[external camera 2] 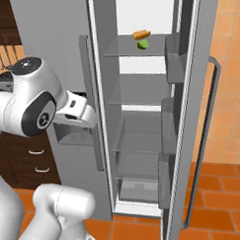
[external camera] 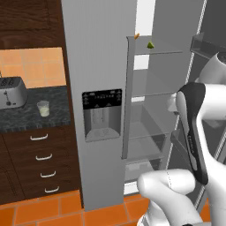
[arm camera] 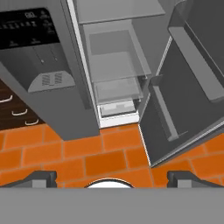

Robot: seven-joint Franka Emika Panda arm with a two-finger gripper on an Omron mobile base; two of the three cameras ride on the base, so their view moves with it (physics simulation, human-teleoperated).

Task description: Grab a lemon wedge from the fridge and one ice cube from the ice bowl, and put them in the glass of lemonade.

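The grey fridge (external camera: 97, 53) stands with its right door (external camera 2: 197, 113) swung open and its left door, with the black dispenser panel (external camera: 102, 114), shut. The yellow-green lemon wedge (external camera: 150, 45) (external camera 2: 143, 44) lies on the top glass shelf beside a small orange item (external camera 2: 141, 34). The glass of lemonade (external camera: 43, 108) stands on the dark counter to the left of the fridge. My gripper (arm camera: 112, 178) is open and empty. It points down at the orange floor in front of the fridge (arm camera: 52, 109), well below the wedge. The ice bowl and ice cube are out of view.
A silver toaster (external camera: 11, 92) sits on the counter left of the glass, above dark drawers (external camera: 42, 154). The open door (arm camera: 183, 109) with its bins juts out on the right. Lower glass shelves (external camera 2: 136, 96) and a bottom drawer (arm camera: 117, 89) look bare.
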